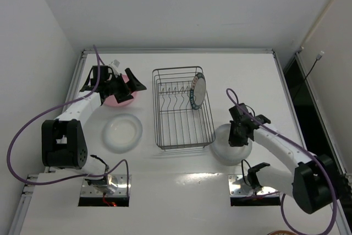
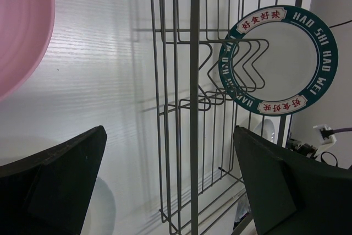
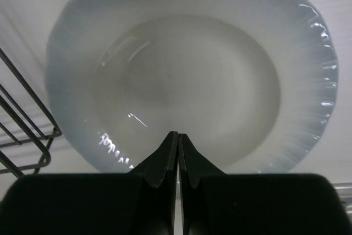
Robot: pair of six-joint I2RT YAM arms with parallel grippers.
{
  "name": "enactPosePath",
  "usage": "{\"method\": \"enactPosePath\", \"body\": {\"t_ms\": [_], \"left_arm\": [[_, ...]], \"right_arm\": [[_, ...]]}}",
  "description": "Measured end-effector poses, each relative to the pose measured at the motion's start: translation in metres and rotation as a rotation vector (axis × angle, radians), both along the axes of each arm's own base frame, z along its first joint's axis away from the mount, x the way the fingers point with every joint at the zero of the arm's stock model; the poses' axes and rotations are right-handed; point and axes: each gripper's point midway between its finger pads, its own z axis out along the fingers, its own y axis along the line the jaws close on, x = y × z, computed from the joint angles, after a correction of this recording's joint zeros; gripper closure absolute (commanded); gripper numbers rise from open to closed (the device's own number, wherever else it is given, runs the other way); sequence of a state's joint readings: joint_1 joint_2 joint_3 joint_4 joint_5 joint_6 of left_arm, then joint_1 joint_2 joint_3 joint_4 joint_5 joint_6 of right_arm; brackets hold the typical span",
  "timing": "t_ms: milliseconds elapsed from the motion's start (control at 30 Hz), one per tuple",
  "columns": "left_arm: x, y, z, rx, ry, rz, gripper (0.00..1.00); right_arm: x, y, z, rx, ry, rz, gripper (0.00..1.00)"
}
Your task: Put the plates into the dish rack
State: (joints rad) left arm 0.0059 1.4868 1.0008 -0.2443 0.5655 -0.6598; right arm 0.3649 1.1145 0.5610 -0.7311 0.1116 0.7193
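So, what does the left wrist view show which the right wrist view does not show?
Only the left wrist view: the pink plate, the plate with the dark lettered rim standing upright, and the open left gripper. Only the right wrist view: the right gripper, shut, over the near rim of a white plate filling the frame. Both: the dish rack, though only its corner in the right wrist view.

Lettering on the plate in the rack
"HAO SHI HAO WEI" is printed in white around the dark rim; "好食好味" is set in red on two white rim panels. No other text can be read.
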Motion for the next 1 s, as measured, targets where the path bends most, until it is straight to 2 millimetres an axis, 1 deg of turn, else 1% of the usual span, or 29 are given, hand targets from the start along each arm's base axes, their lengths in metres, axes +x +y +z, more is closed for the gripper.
{"method": "enactPosePath", "body": {"t_ms": [100, 267, 367, 600, 733, 867, 1000], "left_arm": [[0.000, 0.000, 0.000, 0.000, 0.000, 0.000, 0.00], [0.000, 0.000, 0.000, 0.000, 0.000, 0.000, 0.00], [0.000, 0.000, 0.000, 0.000, 0.000, 0.000, 0.00], [0.000, 0.000, 0.000, 0.000, 0.000, 0.000, 0.00], [0.000, 0.000, 0.000, 0.000, 0.001, 0.000, 0.00], [0.000, -0.001, 0.000, -0.003, 0.001, -0.003, 0.00], [-0.001, -0.001, 0.000, -0.005, 0.001, -0.005, 0.00]], "right_arm": [[0.008, 0.006, -0.005, 0.015, -0.007, -0.017, 1.00], [0.012, 0.008, -0.023, 0.003, 0.041, -0.073, 1.00], [0.020, 0.008, -0.026, -0.005, 0.035, -0.109, 1.00], [0.060, 0.011, -0.020, -0.039, -0.024, -0.179, 1.00], [0.078, 0.010, -0.021, -0.079, -0.008, -0.200, 1.00], [0.102, 0.010, -0.023, -0.096, 0.004, -0.226, 1.00], [0.129, 0.005, -0.021, -0.106, -0.011, -0.249, 1.00]]}}
